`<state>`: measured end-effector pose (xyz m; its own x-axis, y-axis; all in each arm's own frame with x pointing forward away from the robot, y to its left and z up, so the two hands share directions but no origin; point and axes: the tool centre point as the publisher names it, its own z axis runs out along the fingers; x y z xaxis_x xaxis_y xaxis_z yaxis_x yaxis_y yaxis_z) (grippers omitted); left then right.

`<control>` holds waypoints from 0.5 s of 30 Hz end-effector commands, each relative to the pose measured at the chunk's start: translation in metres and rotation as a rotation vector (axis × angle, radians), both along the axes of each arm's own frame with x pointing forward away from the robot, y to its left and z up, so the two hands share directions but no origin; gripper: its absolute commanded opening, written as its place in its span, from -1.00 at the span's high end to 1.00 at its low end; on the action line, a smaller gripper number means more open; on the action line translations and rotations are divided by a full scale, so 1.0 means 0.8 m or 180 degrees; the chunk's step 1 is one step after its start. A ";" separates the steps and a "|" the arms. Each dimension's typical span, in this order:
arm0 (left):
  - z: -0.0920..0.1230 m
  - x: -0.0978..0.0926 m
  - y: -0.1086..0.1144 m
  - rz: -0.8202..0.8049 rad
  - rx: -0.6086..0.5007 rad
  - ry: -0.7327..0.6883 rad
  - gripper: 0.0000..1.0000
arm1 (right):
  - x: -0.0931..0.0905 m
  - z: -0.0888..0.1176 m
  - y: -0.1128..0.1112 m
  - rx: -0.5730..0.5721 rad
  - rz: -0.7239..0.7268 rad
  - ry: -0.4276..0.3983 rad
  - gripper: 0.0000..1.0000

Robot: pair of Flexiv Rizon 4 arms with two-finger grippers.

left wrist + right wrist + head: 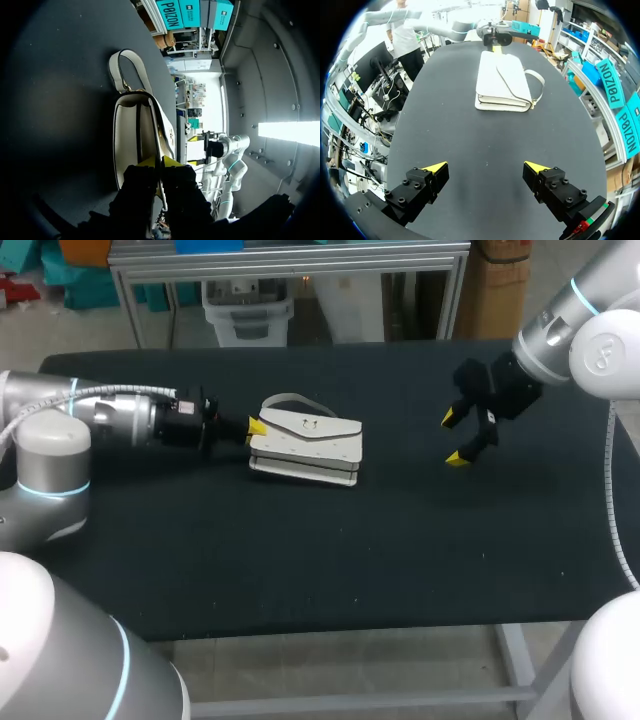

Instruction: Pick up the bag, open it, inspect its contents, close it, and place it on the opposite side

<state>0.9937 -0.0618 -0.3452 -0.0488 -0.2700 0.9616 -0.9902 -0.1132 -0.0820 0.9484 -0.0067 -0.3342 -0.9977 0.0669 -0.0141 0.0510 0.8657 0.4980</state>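
At the left of the bench (pixel 300 560), the left hand (pixel 254 427) lies low and level with its tips at the left end of the bag (pixel 308 446). In the left wrist view its two yellow fingertips (pixel 172 161) stand close together, with the thin edge of the bag's flap (pixel 159 120) running in between them. The left hand is therefore closed on the bag at that edge. The rest of the bag stretches straight ahead of the fingers.

The bag is white and lies flat near the middle of the bench, flap side up. Its strap (pixel 290 398) curls on the black surface just beside it, on the side toward the bench's far edge.

To the right, well apart from the bag, the right hand (pixel 460 438) hangs above the bench. Its fingers are spread wide and hold nothing. In the right wrist view the bag lies ahead of this hand with a bare stretch of bench between them, and the left hand shows at the bag's far end.

Counted, there is one bag with one flap and one strap, and there are two hands, each with two yellow-tipped fingers. One hand grips the bag and the other touches nothing.
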 end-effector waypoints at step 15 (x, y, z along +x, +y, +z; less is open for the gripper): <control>-0.007 -0.006 -0.018 0.1264 -0.0159 -0.0316 1.00 | 0.000 -0.001 -0.001 0.0007 0.0004 -0.0001 -1.00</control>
